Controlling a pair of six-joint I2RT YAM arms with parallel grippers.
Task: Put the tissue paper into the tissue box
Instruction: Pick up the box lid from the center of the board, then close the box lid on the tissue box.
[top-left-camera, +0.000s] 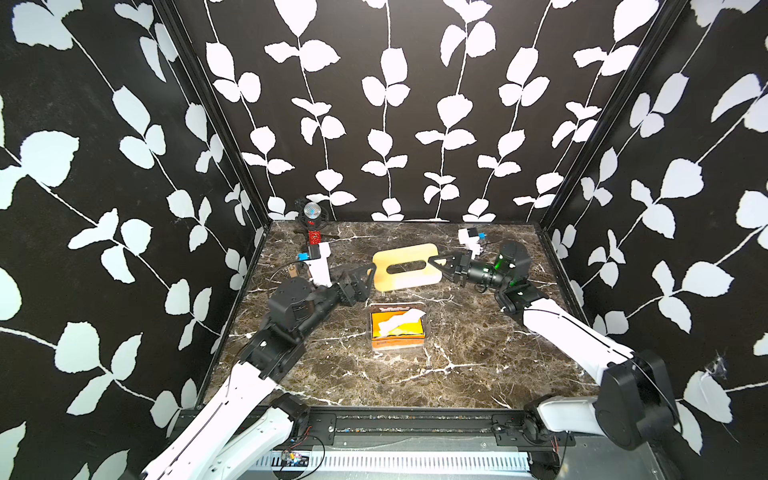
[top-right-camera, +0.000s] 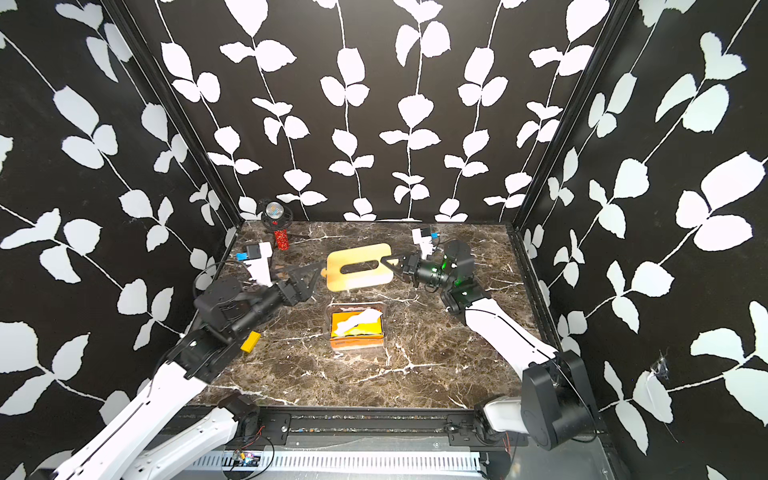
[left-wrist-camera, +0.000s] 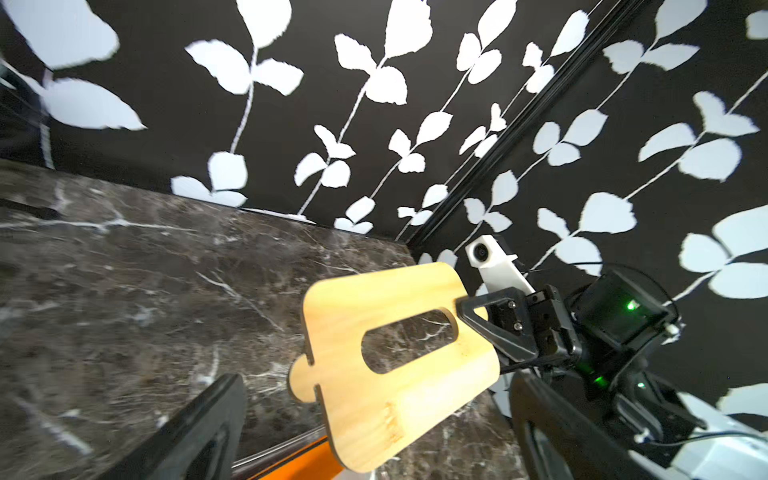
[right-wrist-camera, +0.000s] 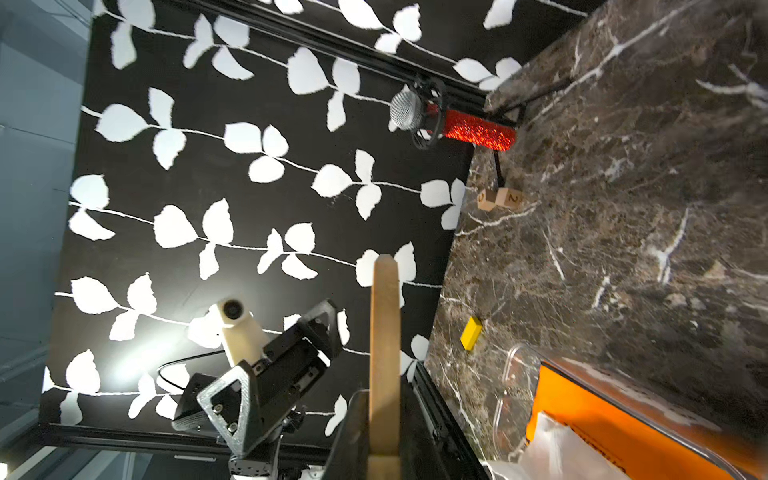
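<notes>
Our right hand (top-left-camera: 436, 262) is clamped on one short end of the bamboo lid (top-left-camera: 405, 253) and holds it above the table (top-left-camera: 478, 345), close to level. The right wrist view shows the lid edge-on, pinched between this hand's two fingers.

Our left hand (top-left-camera: 368, 272) is at the lid's opposite end, the one with the small rounded tab. Its fingers (left-wrist-camera: 216, 415) are spread wide apart. In the left wrist view that end lies between them, with a clear gap to the finger on one side, so this hand grips nothing.

The tissue paper (top-left-camera: 397, 330) sits inside the clear tissue box (right-wrist-camera: 513, 386), orange top up, with a white sheet sticking out. The box stands on the table below both hands, on their base side, about midway between them. It is uncovered and well apart from the raised lid.

A yellow block (top-right-camera: 250, 342) lies on the table beside the left forearm, behind the left hand. A microphone (top-left-camera: 312, 210) stands in the corner beyond it.
</notes>
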